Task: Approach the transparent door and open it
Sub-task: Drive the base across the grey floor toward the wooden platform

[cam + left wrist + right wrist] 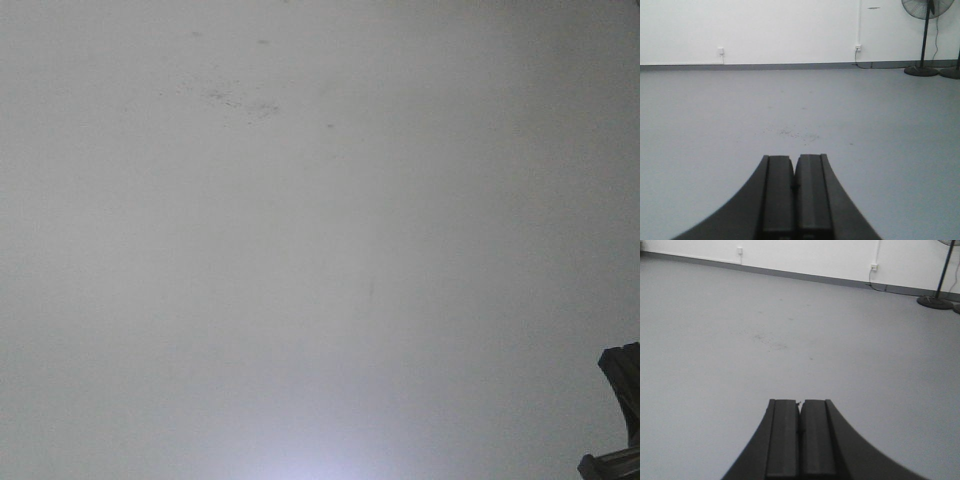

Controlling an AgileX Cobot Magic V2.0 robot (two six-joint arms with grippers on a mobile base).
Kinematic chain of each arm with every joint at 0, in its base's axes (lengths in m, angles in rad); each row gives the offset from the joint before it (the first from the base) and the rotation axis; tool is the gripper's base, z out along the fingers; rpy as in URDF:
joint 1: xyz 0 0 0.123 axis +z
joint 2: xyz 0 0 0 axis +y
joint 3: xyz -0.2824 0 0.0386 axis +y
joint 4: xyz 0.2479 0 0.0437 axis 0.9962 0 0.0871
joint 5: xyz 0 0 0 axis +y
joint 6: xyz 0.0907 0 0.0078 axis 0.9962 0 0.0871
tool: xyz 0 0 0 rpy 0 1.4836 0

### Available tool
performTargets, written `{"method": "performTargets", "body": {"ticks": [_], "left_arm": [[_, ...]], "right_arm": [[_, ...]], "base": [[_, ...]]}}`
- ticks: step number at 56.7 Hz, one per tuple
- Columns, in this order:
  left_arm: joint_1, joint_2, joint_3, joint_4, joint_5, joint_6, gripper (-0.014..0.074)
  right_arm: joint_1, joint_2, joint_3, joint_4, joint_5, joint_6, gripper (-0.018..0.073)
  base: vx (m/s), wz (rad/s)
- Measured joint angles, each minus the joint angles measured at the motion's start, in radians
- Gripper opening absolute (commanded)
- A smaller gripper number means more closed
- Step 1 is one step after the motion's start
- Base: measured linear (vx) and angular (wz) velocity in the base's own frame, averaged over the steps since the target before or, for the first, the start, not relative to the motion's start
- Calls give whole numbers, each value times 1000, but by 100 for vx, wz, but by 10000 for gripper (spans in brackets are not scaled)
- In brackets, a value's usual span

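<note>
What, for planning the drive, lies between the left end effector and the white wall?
Only bare grey floor with faint dark specks, shown in the left wrist view; the fan stands off right.

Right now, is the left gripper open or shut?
Shut: in the left wrist view the left gripper has its two black fingers pressed together, nothing between them.
</note>
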Motion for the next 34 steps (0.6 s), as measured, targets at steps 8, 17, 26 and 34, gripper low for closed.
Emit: {"method": "performTargets", "body": {"ticks": [8,17,26,34], "left_arm": [[0,0,0,0,0,0,-6],[0,0,0,0,0,0,-6],[0,0,0,0,0,0,-6],[0,0,0,0,0,0,-6]], "right_arm": [[0,0,0,0,0,0,-1],[0,0,0,0,0,0,-1],[0,0,0,0,0,0,-1],[0,0,0,0,0,0,-1]], "base": [[46,23],[48,27],[50,34],[52,46]]}}
